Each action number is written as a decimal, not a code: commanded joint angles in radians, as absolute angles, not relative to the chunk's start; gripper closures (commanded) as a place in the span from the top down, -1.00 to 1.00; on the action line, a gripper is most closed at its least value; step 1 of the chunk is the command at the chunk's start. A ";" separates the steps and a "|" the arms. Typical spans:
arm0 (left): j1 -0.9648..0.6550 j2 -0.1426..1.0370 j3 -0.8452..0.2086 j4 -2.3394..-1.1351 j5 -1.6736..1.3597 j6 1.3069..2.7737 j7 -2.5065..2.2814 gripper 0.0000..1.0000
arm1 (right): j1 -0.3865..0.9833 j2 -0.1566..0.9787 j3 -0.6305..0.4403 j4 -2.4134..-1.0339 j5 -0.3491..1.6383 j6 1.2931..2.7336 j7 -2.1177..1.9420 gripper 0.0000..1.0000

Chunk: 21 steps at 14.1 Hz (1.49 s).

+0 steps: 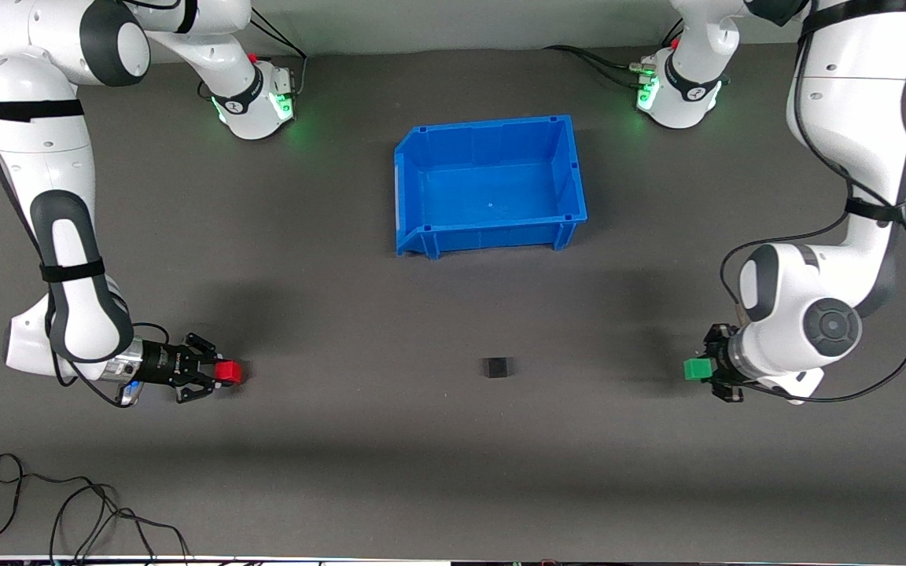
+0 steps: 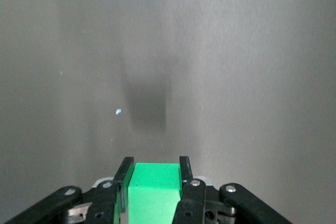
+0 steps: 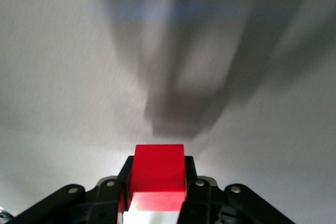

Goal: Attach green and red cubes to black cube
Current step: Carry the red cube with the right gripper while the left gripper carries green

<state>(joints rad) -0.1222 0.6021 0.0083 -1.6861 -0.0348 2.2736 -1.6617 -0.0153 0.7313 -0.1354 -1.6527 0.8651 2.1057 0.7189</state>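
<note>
The black cube (image 1: 496, 366) sits on the grey mat, nearer to the front camera than the blue bin. My right gripper (image 1: 225, 373) is shut on the red cube (image 1: 228, 372), held above the mat toward the right arm's end; the red cube also shows between the fingers in the right wrist view (image 3: 157, 174). My left gripper (image 1: 701, 369) is shut on the green cube (image 1: 697, 369), held above the mat toward the left arm's end; it also shows in the left wrist view (image 2: 154, 187). Both cubes point toward the black cube, well apart from it.
A blue open bin (image 1: 421, 189) stands empty at the middle of the table, farther from the front camera than the black cube. Black cables (image 1: 68, 503) lie on the mat near the front edge at the right arm's end.
</note>
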 commanded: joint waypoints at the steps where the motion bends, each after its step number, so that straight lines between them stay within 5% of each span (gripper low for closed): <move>1: -0.178 0.623 0.023 -1.646 -0.043 2.270 -1.704 -1.00 | 0.060 0.680 -0.143 -1.658 0.888 2.115 0.843 -0.51; 9: -0.259 0.719 -0.021 -1.522 -0.041 2.272 -1.877 -1.00 | 0.267 0.695 -0.143 -1.551 0.916 2.212 1.159 -0.51; 21: -0.443 0.857 -0.026 -1.384 -0.130 2.301 -2.097 -1.00 | 0.550 0.942 -0.144 -1.238 0.888 2.376 1.508 -0.51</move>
